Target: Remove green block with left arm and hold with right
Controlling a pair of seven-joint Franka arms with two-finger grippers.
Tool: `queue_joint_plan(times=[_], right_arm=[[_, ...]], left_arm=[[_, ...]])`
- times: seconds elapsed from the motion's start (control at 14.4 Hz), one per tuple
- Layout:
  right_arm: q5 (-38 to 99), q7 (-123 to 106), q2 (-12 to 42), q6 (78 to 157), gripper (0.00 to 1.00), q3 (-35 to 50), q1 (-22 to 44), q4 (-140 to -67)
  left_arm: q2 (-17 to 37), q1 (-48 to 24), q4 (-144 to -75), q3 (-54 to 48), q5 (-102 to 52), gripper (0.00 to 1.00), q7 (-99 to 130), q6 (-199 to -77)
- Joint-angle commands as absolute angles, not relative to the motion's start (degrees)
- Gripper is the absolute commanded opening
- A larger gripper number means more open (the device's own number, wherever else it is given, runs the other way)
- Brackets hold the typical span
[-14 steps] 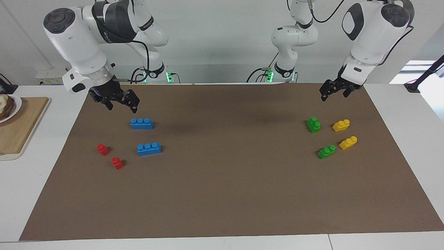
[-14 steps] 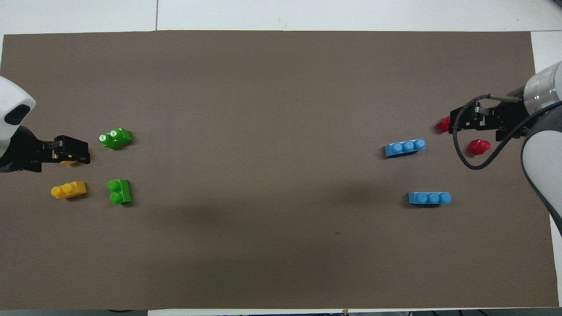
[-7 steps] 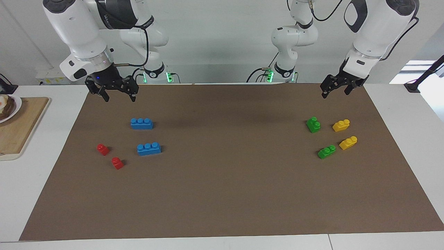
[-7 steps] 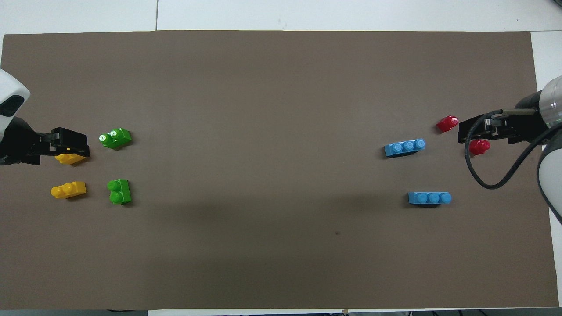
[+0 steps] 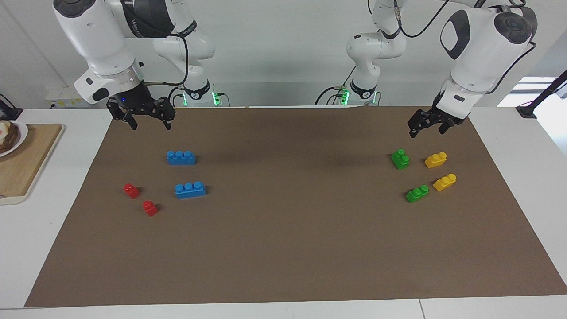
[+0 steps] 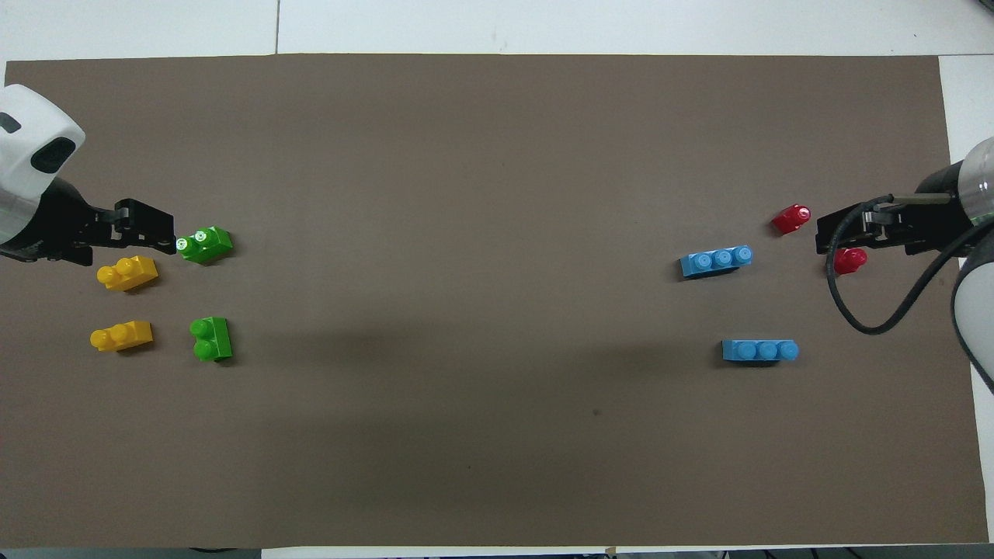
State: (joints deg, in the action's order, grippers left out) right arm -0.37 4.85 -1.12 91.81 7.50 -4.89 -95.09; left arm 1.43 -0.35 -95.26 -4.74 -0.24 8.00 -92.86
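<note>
The left gripper (image 5: 424, 125) has stayed high above the green block (image 5: 400, 159), which lies untouched on the desk (image 5: 283, 248) well below its spread fingers. The right gripper (image 5: 142, 118), fingers spread, has been raised and waits.

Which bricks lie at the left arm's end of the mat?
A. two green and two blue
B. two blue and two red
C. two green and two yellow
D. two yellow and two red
C: under the left gripper lie two green bricks and two yellow bricks.
</note>
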Motion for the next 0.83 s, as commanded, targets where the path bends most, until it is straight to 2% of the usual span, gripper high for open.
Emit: queue_joint_plan(times=[0.0, 0.76], right_arm=[[-1.8, 3.3, -2.2, 90.5, 1.0, 7.8, -5.2, -96.0], [-2.1, 3.4, -2.2, 90.5, 1.0, 7.7, -5.2, -96.0]], left_arm=[[1.8, -1.0, -93.9, -4.3, -0.1, 1.0, 7.2, -91.8], [1.6, -0.4, -93.9, -4.3, -0.1, 1.0, 7.0, -93.2]])
